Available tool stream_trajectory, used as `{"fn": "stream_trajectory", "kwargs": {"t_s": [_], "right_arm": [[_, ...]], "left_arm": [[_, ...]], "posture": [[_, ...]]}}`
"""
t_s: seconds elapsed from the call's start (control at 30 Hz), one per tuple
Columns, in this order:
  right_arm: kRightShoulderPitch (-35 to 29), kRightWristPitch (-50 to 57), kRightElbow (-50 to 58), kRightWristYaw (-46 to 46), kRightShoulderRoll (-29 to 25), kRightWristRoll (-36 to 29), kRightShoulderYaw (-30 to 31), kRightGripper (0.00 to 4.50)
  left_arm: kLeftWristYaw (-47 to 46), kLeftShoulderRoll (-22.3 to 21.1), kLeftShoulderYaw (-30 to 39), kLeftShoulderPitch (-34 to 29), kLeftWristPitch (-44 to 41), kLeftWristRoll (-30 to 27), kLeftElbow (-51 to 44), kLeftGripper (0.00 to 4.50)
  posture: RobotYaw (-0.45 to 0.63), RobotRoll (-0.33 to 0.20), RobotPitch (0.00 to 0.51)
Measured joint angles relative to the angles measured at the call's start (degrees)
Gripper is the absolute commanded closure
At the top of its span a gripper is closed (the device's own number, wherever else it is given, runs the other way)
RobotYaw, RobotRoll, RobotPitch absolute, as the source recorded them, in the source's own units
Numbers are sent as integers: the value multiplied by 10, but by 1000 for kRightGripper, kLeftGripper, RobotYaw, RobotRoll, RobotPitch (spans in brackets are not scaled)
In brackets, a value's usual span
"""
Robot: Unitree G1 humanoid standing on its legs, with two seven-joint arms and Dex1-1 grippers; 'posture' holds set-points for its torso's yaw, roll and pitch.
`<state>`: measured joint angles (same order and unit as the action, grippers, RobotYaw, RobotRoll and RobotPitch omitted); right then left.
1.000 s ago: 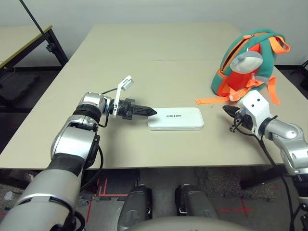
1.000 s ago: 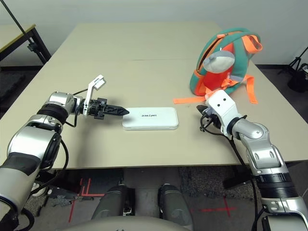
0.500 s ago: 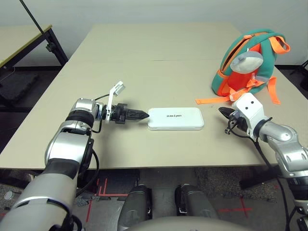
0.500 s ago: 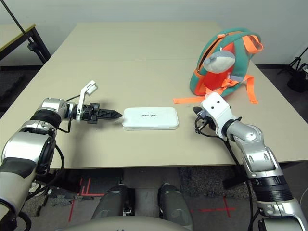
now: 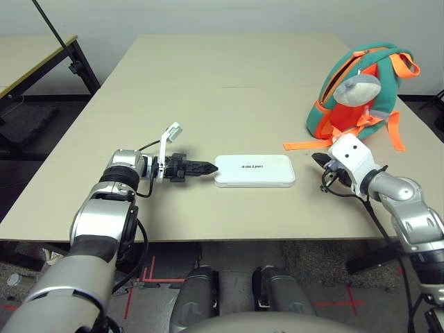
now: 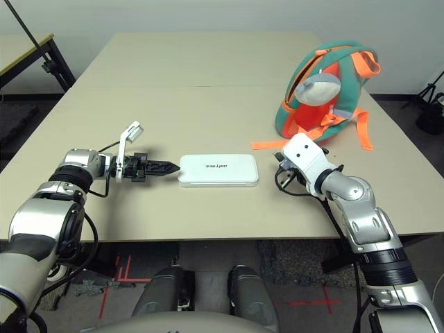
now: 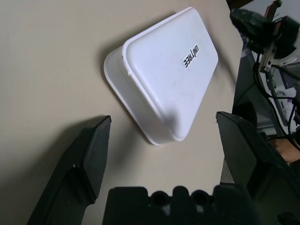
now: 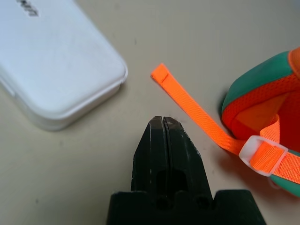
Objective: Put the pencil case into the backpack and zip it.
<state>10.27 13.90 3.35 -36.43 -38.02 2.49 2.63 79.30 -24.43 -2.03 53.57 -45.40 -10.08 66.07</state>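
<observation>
Pencil case lies flat on the table, lettering up, between the two grippers, long axis running left-right across the robot's front. Left gripper is nearer: its tips are just beside the case's left end, jaws wide apart, nothing between them, case straight ahead of them. So the jaws probably come at it end-on, along the long axis (skewed in the wrist view, so squaring up looks worthwhile). Right gripper is a bit off the case's right end, fingers together, nothing held. Backpack stands beyond the right gripper, far right; orange strap trails toward the case, apart from it. Likely next: left takes the case, then carries it rightward.
</observation>
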Motion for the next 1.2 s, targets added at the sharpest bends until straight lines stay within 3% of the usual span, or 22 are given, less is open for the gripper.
{"fn": "stream_trajectory", "kwargs": {"t_s": [0.4,0.7,1.2], "right_arm": [[33,-54,-77,-28,-13,69,79,4469],[104,-113,-170,-45,11,101,121,4469],[138,-127,-193,-66,51,123,136,4469]], "left_arm": [[0,7,0,9,-12,8,4,0],[-7,13,11,12,-13,8,8,0],[-11,9,18,15,-31,9,18,0]], "posture": [[-8,0,68],[-4,0,63],[6,0,68]]}}
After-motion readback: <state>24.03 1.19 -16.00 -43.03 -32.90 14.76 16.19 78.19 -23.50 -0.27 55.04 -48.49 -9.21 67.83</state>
